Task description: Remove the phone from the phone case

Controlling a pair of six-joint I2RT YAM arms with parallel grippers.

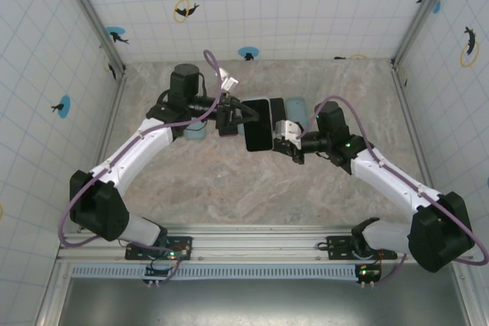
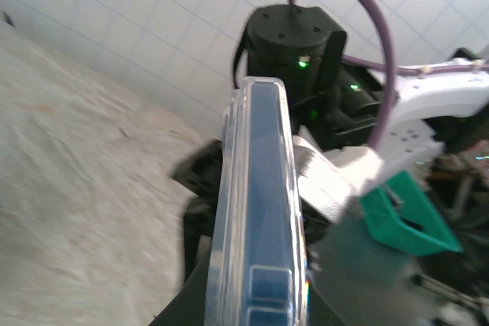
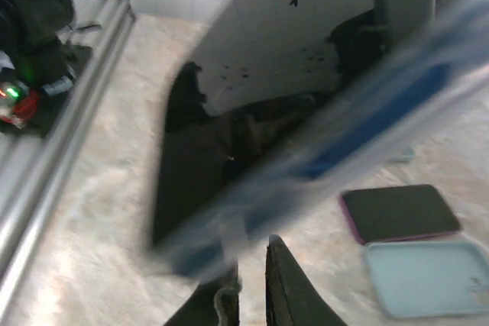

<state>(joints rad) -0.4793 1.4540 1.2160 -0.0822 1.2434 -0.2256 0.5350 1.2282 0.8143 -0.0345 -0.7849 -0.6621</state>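
Observation:
The phone [image 1: 257, 124] is held off the table between the two arms, its dark screen facing up. My left gripper [image 1: 231, 118] is shut on its left side. In the left wrist view the clear phone case [image 2: 237, 211] runs edge-on out of my left gripper [image 2: 256, 320], with the blue phone [image 2: 271, 188] still seated in it. My right gripper [image 1: 284, 139] sits at the phone's right lower corner. In the right wrist view its fingers [image 3: 286, 288] stand nearly together just under the blurred case edge [image 3: 344, 135] and the dark screen [image 3: 199, 158]. The narrow gap of my right gripper [image 3: 252, 280] looks empty.
A second phone with a purple rim [image 3: 401, 211] and a light blue case [image 3: 428, 276] lie on the table behind, as the top view shows [image 1: 296, 108]. A grey-blue object [image 1: 195, 131] lies under the left arm. Tiled walls enclose the table; a metal rail [image 3: 61, 150] runs along its near edge.

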